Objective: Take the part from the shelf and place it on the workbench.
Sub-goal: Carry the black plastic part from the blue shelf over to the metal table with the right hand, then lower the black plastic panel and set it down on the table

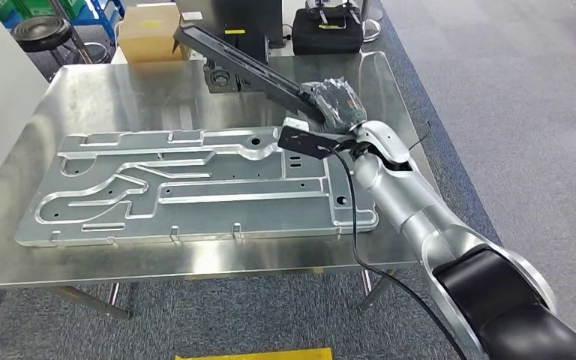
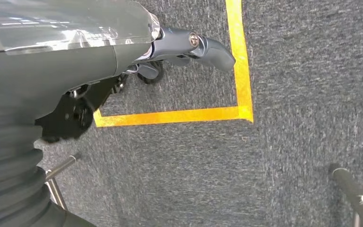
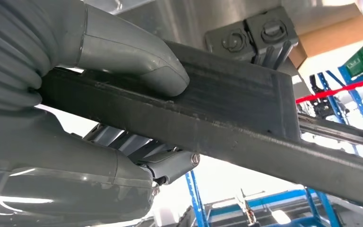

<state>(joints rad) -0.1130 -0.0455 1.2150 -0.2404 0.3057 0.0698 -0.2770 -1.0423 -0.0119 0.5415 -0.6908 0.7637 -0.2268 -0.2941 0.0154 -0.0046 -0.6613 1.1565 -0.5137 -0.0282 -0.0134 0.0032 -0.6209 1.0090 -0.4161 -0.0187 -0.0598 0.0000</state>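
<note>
Above the shiny steel table [image 1: 82,97], the right robot hand [image 1: 335,101] grips one end of a long dark metal bar [image 1: 232,56], slanting over a large grooved aluminium plate [image 1: 195,187]. Near grey carpet with yellow tape [image 2: 170,116], the left robot hand [image 2: 189,47] hangs, seemingly empty. Close up, thumb [image 3: 137,59] and fingers [image 3: 165,163] clamp the bar; it looks stiff and heavy, so an end grip may twist.

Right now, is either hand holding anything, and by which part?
The right hand grips the long dark grey metal bar at its near end, thumb pressed on one face. The left hand holds nothing.
</note>
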